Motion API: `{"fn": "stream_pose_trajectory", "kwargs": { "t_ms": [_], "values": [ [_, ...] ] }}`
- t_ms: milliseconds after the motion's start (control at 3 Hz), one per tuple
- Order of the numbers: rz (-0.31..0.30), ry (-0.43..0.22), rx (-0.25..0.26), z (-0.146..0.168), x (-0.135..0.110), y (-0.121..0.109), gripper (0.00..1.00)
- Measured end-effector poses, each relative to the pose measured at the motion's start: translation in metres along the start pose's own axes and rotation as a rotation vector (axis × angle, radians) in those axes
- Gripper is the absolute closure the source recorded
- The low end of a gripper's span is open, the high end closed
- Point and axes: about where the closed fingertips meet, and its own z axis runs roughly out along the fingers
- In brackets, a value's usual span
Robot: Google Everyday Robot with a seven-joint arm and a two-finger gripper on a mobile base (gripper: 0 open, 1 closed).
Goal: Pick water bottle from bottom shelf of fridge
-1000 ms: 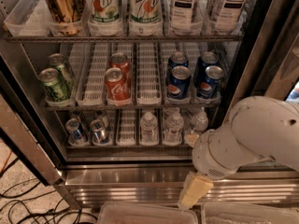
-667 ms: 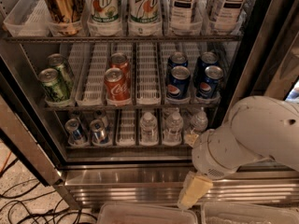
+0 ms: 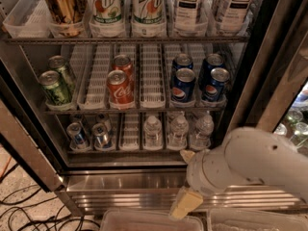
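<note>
1. The fridge (image 3: 144, 191) fills most of the frame. We see its steel sill at lower centre, with the racks above it.
2. The white arm (image 3: 260, 162) comes in from the lower right, in front of the sill.
3. The bottom shelf (image 3: 130, 134) is the lowest rack, at centre frame, and has white slotted lane trays.
4. The top rack holds a gold can (image 3: 62, 4), 7UP bottles (image 3: 108, 4) and tea bottles (image 3: 187, 4).
5. The middle rack holds green cans (image 3: 55, 85) on the left, Coke cans (image 3: 120, 83) in the centre and Pepsi cans (image 3: 183, 83) on the right.
6. The gripper (image 3: 186, 179) is at lower centre-right, outside the fridge and below the shelf front. Its two tan fingers (image 3: 185, 203) are spread wide and hold nothing.
7. Three water bottles (image 3: 178, 130) stand upright in the right-hand lanes of the bottom shelf. The rightmost is nearest the gripper, and we see no contact.
8. Small blue-and-silver cans (image 3: 77, 134) sit in the left lanes of the same shelf.
</note>
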Motion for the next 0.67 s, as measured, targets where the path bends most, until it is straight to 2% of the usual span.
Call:
{"fn": "stream_pose_trajectory", "kwargs": {
  "t_ms": [333, 667],
  "values": [
    [0.032, -0.102, 0.04, 0.039, 0.002, 0.002, 0.0],
    [0.064, -0.236, 0.093, 0.074, -0.002, 0.007, 0.0]
  ]
}}
